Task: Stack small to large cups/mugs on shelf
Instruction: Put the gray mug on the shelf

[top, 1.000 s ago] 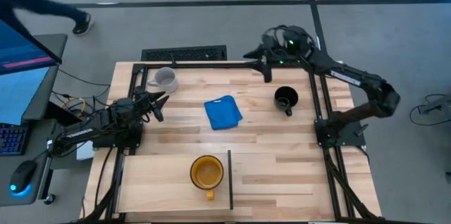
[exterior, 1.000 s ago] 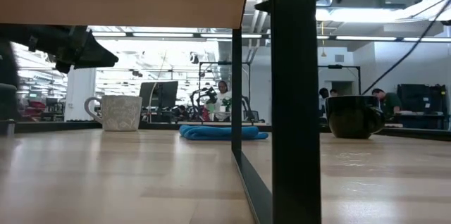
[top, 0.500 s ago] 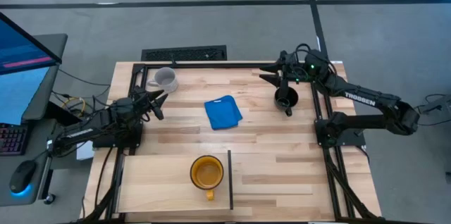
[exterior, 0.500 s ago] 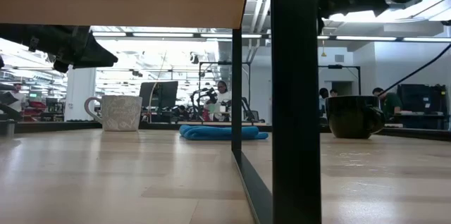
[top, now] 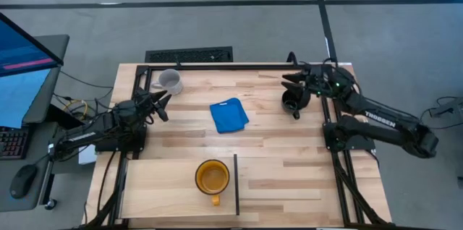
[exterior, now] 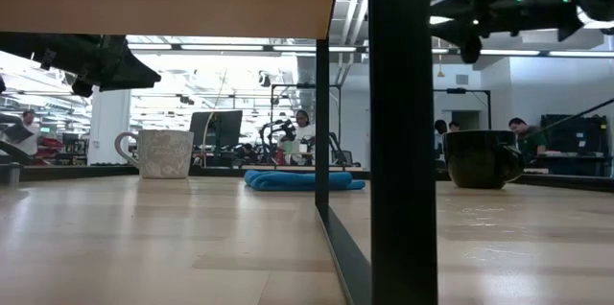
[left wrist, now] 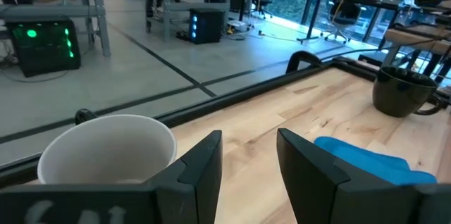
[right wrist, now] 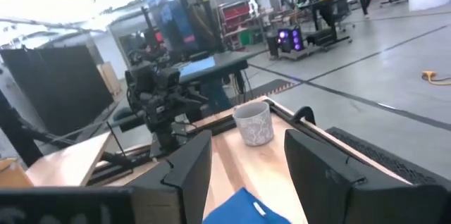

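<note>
- Planked wood desk (top: 275, 143) is carrying everything; the pale shelf (top: 163, 186) is lying along its near edge, with a thin dark divider (top: 236, 184) standing at the shelf's right edge.
- Yellow mug (top: 212, 178) is sitting upright on the shelf, just beside the divider.
- Blue cloth (top: 228, 115) is lying near the desk's middle, towards the far edge.
- Grey-white mug (top: 168, 81) is standing at the far left corner.
- Black mug (top: 293, 102) is standing near the far right corner.
- Right tool (top: 288, 79) is hovering just over the black mug, fingers (right wrist: 190, 175) half open.
- Left tool (top: 163, 103) is waiting by the left edge, near the grey-white mug, fingers (left wrist: 204, 168) parted.
</note>
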Robot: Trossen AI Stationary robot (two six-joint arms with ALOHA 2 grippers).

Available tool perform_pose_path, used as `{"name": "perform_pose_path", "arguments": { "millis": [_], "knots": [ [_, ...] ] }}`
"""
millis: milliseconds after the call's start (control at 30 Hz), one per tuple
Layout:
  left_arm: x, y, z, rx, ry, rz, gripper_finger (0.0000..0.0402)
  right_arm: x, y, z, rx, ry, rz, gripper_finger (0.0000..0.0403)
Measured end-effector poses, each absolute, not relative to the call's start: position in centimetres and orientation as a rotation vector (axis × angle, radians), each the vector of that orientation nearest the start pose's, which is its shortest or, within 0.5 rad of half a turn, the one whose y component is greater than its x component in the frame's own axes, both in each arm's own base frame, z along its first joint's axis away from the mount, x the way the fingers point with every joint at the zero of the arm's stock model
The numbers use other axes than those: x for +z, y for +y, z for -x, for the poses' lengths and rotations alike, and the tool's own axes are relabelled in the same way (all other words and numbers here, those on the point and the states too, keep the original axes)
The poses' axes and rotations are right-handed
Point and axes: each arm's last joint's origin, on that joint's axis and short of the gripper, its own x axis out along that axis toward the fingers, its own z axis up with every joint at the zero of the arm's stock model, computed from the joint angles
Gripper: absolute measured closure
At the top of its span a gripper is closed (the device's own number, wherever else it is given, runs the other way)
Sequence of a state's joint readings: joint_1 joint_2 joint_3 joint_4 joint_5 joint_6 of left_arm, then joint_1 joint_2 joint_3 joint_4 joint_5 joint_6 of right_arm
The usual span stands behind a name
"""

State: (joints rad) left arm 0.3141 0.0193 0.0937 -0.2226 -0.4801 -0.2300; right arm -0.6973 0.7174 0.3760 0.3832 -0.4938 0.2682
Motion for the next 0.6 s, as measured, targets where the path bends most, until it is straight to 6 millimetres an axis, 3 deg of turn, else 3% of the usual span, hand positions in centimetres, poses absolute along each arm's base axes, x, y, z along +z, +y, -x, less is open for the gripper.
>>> {"name": "perform_pose_path", "arguments": {
  "millis": [600],
  "knots": [
    [17.3, 4.0, -8.0, 0.822, 0.060, 0.195, 0.0274, 21.7, -6.6, -9.7, -0.231, -0.168, -0.341, 0.0200]
  ]
}}
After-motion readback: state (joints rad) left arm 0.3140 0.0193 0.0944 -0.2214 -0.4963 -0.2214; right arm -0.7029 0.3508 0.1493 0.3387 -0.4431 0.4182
